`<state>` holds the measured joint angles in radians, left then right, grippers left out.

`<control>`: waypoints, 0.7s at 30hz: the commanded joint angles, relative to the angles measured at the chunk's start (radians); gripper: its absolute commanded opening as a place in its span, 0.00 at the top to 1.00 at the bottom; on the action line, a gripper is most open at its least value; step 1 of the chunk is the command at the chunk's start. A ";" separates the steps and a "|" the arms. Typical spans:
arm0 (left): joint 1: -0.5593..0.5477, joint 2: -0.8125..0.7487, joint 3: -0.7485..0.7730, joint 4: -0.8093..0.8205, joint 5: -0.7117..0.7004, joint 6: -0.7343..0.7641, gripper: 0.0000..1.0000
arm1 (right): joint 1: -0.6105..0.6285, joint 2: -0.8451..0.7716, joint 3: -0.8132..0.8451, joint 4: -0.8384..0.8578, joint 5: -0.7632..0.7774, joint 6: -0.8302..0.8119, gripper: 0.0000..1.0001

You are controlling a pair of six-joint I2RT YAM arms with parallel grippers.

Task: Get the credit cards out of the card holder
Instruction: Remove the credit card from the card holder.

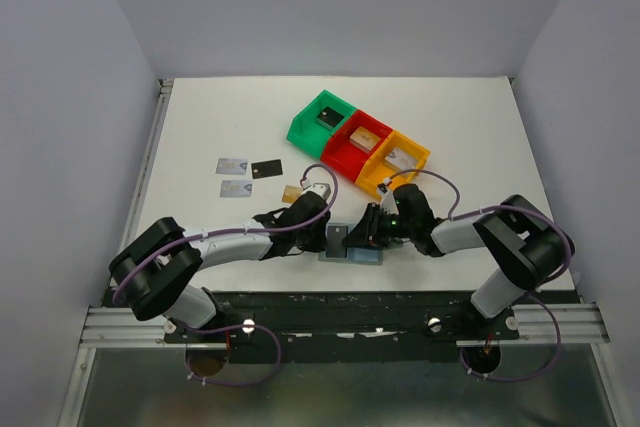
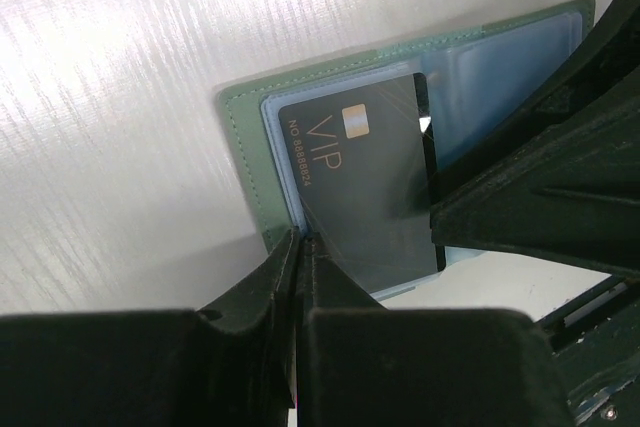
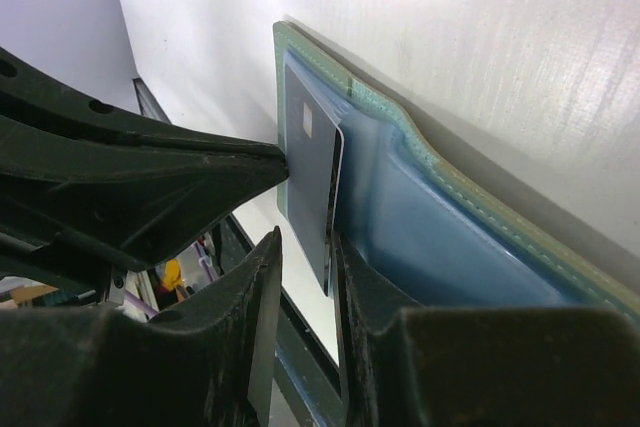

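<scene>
The grey-blue card holder [image 1: 352, 248] lies open near the table's front edge, between both grippers. In the left wrist view a black VIP card [image 2: 360, 187] sits at an angle on the holder's [image 2: 240, 137] left panel, partly out of its clear sleeve. My left gripper [image 2: 298, 239] is shut at the holder's left edge, beside that card. My right gripper [image 3: 305, 239] stands slightly open, straddling the card's [image 3: 312, 172] raised edge, with one finger resting on the holder's blue sleeve [image 3: 450, 237]. Two silver-grey cards [image 1: 232, 166], a black card [image 1: 266, 169] and a tan card [image 1: 292, 193] lie loose on the table to the left.
Green [image 1: 322, 119], red [image 1: 358, 141] and orange [image 1: 395, 162] bins stand in a diagonal row behind the holder, each with something in it. The table's front edge and a black rail run just below the holder.
</scene>
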<state>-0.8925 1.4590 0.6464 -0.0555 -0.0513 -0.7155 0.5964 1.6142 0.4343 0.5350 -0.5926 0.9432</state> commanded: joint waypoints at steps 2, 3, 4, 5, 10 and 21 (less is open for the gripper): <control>-0.003 0.012 -0.025 0.028 0.005 -0.002 0.90 | 0.006 0.039 -0.014 0.152 -0.062 0.055 0.66; -0.003 0.011 -0.030 0.035 0.010 -0.001 0.91 | 0.006 0.042 -0.016 0.163 -0.064 0.061 0.65; -0.003 0.009 -0.031 0.042 0.013 -0.001 0.91 | 0.008 0.044 -0.016 0.174 -0.064 0.068 0.65; -0.003 0.006 -0.033 0.045 0.014 -0.002 0.92 | 0.008 0.046 -0.016 0.174 -0.064 0.069 0.65; -0.003 -0.017 -0.042 0.051 0.008 0.005 0.91 | 0.009 0.041 -0.011 0.149 -0.053 0.055 0.63; -0.006 0.000 -0.062 0.158 0.088 0.004 0.94 | 0.013 0.046 0.027 0.106 -0.065 0.034 0.63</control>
<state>-0.8921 1.4528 0.6048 0.0326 -0.0326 -0.7151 0.5968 1.6512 0.4313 0.6407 -0.6247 0.9943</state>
